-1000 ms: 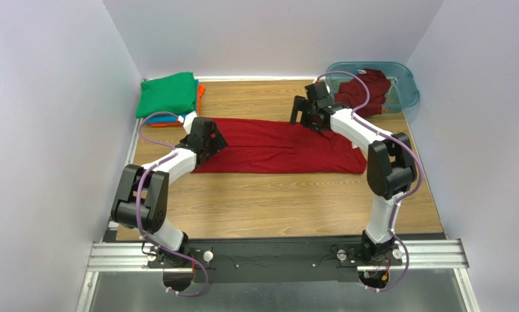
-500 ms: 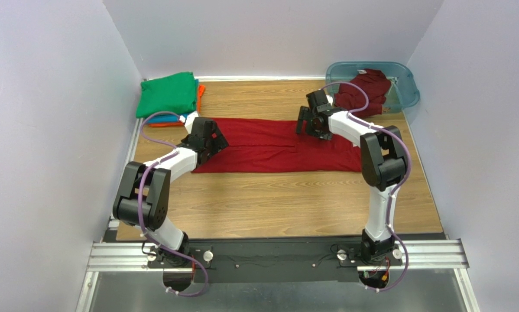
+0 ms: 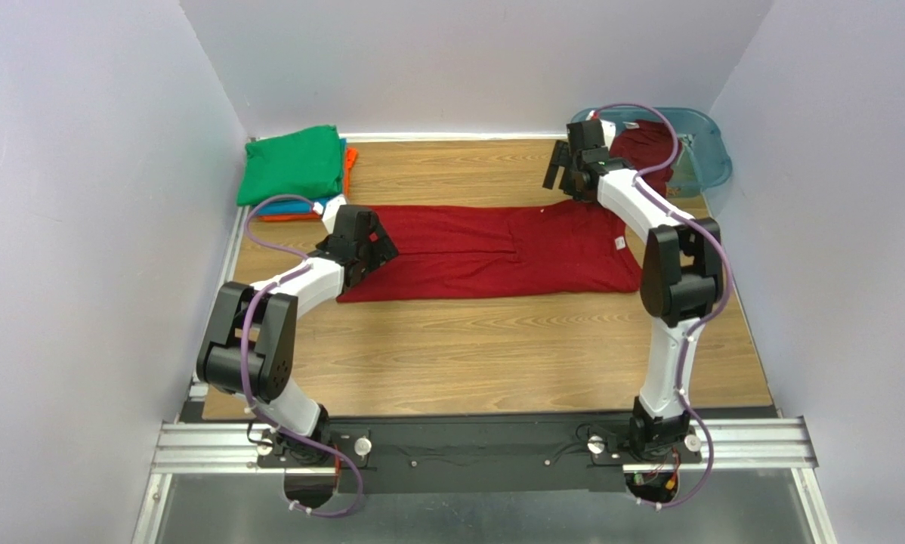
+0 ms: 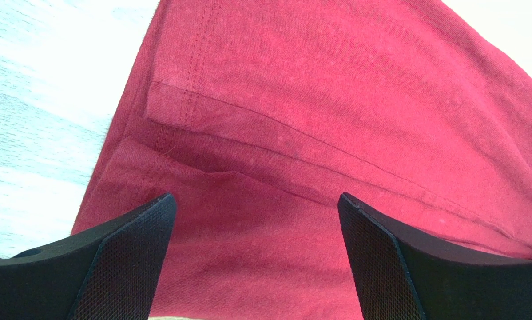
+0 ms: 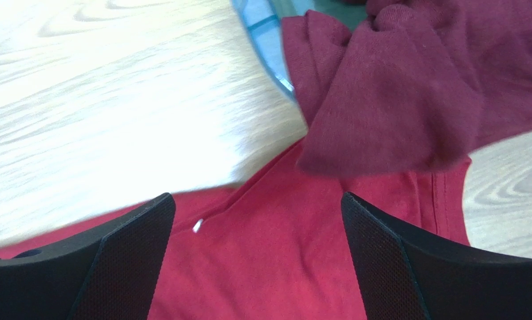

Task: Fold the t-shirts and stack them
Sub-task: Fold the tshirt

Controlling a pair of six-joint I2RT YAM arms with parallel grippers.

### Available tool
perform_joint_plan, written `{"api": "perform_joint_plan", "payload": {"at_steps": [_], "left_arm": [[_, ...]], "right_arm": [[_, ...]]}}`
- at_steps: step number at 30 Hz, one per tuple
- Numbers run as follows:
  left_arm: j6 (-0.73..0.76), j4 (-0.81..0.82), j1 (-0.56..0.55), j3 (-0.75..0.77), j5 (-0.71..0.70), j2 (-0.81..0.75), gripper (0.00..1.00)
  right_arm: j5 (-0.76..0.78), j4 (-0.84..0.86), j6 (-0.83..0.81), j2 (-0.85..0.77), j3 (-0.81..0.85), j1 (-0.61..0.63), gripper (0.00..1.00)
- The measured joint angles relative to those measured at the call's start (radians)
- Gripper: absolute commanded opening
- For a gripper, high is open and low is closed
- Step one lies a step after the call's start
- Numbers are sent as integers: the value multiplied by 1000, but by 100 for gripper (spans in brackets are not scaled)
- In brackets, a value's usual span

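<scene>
A dark red t-shirt [image 3: 491,252] lies flat on the wooden table as a long band folded lengthwise. My left gripper [image 3: 375,247] hovers open just over its left end, and in the left wrist view the red cloth [image 4: 329,100] with a hem fold fills the space between the fingers [image 4: 125,267]. My right gripper [image 3: 559,172] is open above the shirt's far right edge, holding nothing [image 5: 255,200]. A second, darker red t-shirt [image 5: 409,87] spills out of the tub [image 3: 707,153]. Green [image 3: 293,164], orange [image 3: 350,159] and blue [image 3: 281,210] folded t-shirts are stacked at the far left.
The translucent teal tub [image 5: 262,40] stands at the far right corner, close to my right gripper. White walls enclose the table on three sides. Bare wood [image 3: 480,351] stretches between the red shirt and the arm bases.
My right gripper lifted off the shirt's far edge and swung back and right toward the tub. The left arm stayed where it was.
</scene>
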Motion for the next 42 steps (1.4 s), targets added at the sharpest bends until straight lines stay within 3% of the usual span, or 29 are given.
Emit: {"api": "perform_joint_plan", "payload": {"at_steps": [10, 17, 24, 32, 37, 42], "left_arm": [[24, -30, 0, 87, 6, -63, 98], [47, 16, -6, 259, 65, 41, 98], [70, 23, -27, 318, 110, 208, 98], [93, 62, -28, 166, 146, 199, 98], [85, 87, -42, 2, 159, 60, 98], [36, 88, -129, -171, 161, -106, 98]], "right_arm": [[-46, 15, 71, -295, -347, 8, 100], [-45, 28, 97, -322, -553, 8, 100], [-51, 64, 98, -285, -573, 8, 100], [-71, 92, 76, -211, -493, 7, 100], [-134, 123, 41, -141, -403, 5, 100], [-250, 165, 11, -47, -280, 17, 100]]}}
